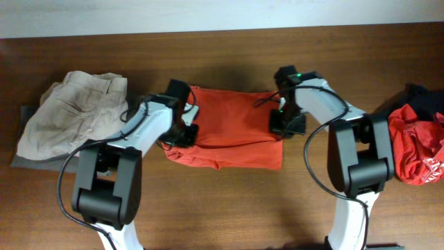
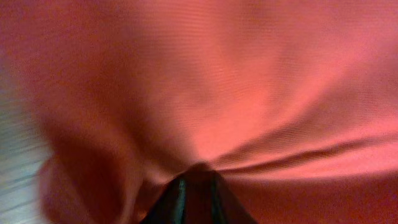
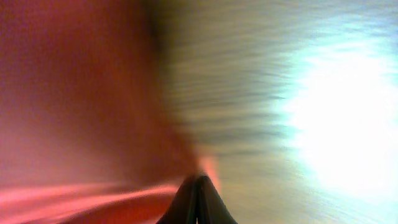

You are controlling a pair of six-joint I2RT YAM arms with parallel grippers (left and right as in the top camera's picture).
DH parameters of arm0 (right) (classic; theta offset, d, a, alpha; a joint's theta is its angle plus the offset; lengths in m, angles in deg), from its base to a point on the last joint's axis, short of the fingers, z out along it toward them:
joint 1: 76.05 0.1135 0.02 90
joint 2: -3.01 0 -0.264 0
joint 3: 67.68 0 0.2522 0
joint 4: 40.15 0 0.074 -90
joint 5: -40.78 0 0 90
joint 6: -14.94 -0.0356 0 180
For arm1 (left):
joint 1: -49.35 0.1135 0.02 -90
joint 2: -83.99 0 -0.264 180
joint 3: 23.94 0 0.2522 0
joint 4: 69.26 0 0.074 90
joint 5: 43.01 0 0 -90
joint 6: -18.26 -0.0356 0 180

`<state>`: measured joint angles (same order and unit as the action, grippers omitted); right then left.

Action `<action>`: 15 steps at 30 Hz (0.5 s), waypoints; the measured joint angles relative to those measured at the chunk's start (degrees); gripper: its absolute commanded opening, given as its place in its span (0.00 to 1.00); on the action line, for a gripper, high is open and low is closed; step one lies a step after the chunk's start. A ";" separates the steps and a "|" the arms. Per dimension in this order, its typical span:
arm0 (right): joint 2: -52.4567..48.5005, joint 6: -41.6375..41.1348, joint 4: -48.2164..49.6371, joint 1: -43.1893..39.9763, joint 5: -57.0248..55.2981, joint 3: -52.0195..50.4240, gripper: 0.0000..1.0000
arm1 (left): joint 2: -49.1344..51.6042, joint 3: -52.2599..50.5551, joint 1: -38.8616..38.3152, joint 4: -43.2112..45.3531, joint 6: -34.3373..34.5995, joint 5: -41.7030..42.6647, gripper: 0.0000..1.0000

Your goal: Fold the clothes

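Orange-red T-shirt (image 1: 232, 132) spread overhead, left gripper (image 2: 198, 179) and right gripper (image 3: 199, 182) pinching its cloth

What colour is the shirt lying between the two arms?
The shirt is plain orange-red, with no print showing. It's clearest in the overhead view.

Orange T-shirt (image 3: 74, 93) and table (image 3: 261, 124) blur at right wrist.
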<state>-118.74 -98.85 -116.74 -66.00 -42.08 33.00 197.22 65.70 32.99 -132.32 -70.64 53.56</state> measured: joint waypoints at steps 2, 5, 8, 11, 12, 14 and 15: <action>0.00 1.40 -2.14 -2.34 -1.25 0.61 0.04 | 0.00 1.66 2.40 -1.27 0.76 -2.40 0.31; 0.20 6.01 -3.74 -4.72 1.97 3.52 0.04 | -0.22 5.40 4.76 -2.91 1.75 -2.91 0.41; 1.86 9.18 -3.63 -4.63 8.20 7.10 0.04 | -2.08 9.25 4.57 -2.03 1.90 -2.05 0.46; 4.76 10.51 1.44 -3.65 16.50 9.20 0.04 | -4.31 11.32 2.99 3.63 1.92 -1.11 0.44; 5.03 10.38 2.82 -3.34 17.86 9.42 0.04 | -4.35 11.61 2.62 5.25 1.81 -0.94 0.42; 5.25 9.57 7.23 -2.38 20.26 9.53 0.04 | -4.20 11.69 1.75 9.68 1.16 -0.46 0.39; 5.22 8.79 8.61 -1.75 21.09 9.53 0.04 | -3.82 11.72 1.42 11.37 0.72 -0.24 0.37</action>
<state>-113.52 -90.06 -108.13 -67.75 -20.99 42.53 193.40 77.42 34.41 -120.95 -69.91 53.32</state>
